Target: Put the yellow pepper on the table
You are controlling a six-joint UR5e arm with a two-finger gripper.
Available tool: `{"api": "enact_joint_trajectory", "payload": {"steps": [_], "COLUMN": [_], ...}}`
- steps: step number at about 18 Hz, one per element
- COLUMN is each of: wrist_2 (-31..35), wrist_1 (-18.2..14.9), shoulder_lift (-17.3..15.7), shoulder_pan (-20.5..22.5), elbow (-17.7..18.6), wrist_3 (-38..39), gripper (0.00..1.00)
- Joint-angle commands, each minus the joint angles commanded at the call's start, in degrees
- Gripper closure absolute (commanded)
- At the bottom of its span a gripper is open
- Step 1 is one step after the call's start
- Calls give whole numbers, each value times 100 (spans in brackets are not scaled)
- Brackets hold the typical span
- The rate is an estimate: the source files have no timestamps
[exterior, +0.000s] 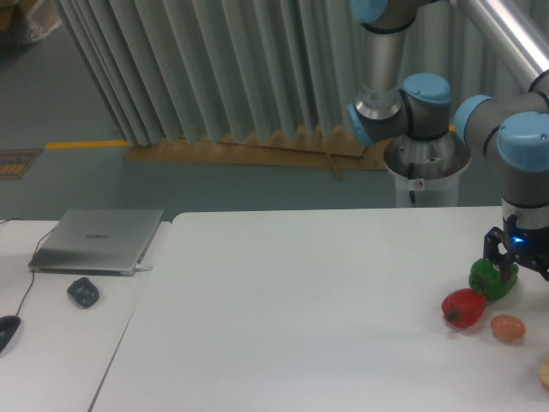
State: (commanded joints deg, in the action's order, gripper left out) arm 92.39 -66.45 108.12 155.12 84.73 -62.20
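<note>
From where I stand the arm (515, 129) reaches down at the far right of the white table (300, 300), and its black claw (517, 260) hangs well above the table, partly hiding a green pepper (491, 279) from my view, with one dark finger showing in front of the pepper and the other near the frame edge; it is not gripping the pepper. Just in front of the green one, touching or nearly so, sits a red pepper (463, 308), and beside that, to its right, a small orange-brown rounded thing (508, 327) lies on the tabletop. At the very right edge, lower down, a sliver of something pale yellow (545, 374) pokes into view (too little of it shows to say it is the yellow pepper). Over on the left, on the adjoining white desk (51, 343), a closed grey laptop (99, 241) rests with a dark small object (83, 293) just in front of it.
</note>
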Motion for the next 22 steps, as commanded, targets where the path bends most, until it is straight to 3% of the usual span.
{"api": "enact_joint_trajectory", "payload": {"steps": [4, 13, 14, 15, 19, 22], "wrist_2": [-11, -28, -28, -28, -28, -19], "wrist_1": [-8, 53, 132, 463, 624, 1114], "shoulder_lift": [-28, 289, 350, 481, 745, 1114], "shoulder_pan": [439, 1081, 1169, 1222, 1363, 1407], "elbow": [-1, -124, -132, -150, -255, -475], "wrist_3": [-1317, -1514, -1505, -1496, -1470, -1452], "gripper": [0, 0, 0, 0, 0, 0]}}
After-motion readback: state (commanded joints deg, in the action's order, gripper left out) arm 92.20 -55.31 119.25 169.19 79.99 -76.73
